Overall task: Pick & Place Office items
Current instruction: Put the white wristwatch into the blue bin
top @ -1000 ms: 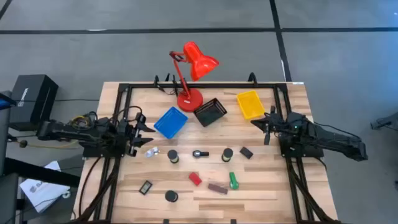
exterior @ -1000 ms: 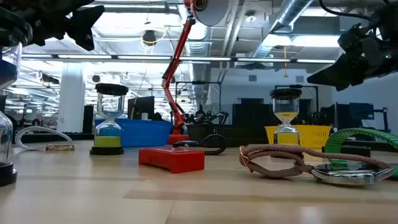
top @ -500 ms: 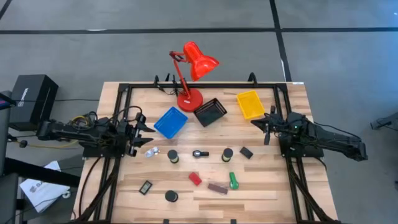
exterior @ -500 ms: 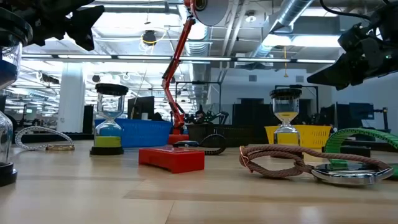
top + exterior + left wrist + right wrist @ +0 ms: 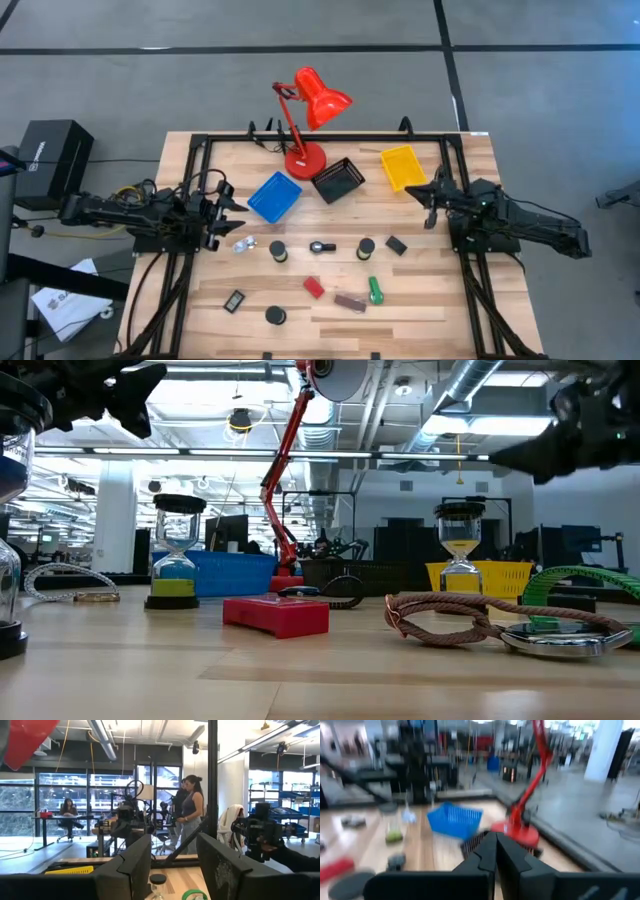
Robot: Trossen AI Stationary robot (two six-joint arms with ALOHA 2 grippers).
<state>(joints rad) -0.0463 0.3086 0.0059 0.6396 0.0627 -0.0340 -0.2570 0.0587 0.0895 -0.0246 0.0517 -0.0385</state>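
Left gripper [image 5: 222, 215]: it hovers at the left edge of the worktop, just beside the silvery clip [image 5: 240, 245] and near the blue tray [image 5: 273, 197]. Its fingers [image 5: 131, 870] stand partly spread with nothing between them, which suggests it is readied for a pick, not carrying.
Right gripper [image 5: 428, 198]: it hangs above the right side, just beside the yellow tray [image 5: 401, 167]. Its fingers [image 5: 487, 851] are pressed together and empty, and this arm is rising.
Office items: all lie loose on the front half of the worktop, none in a tray. A row runs from the clip past a black round piece [image 5: 277, 250], a small dark piece [image 5: 321, 246], another round piece [image 5: 366, 247] and a small black rectangle [image 5: 396, 244].
Front group: the red block [image 5: 314, 287], the brown bar [image 5: 349, 302] and the green looped strap [image 5: 375, 291] sit near each other. A black rectangle [image 5: 233, 301] and a round piece [image 5: 275, 316] lie nearer the front left.
Trays: blue, black tray [image 5: 338, 180] and yellow stand in a line behind the items. They look empty from above, though the black one is hard to judge.
Lamp: a red desk lamp [image 5: 306, 118] stands at the back edge, clear of the work.
Worktop [image 5: 420, 310]: pale wood planks inside a dark frame.
Room: grey floor around. The left wrist view shows people standing far off by tall windows.
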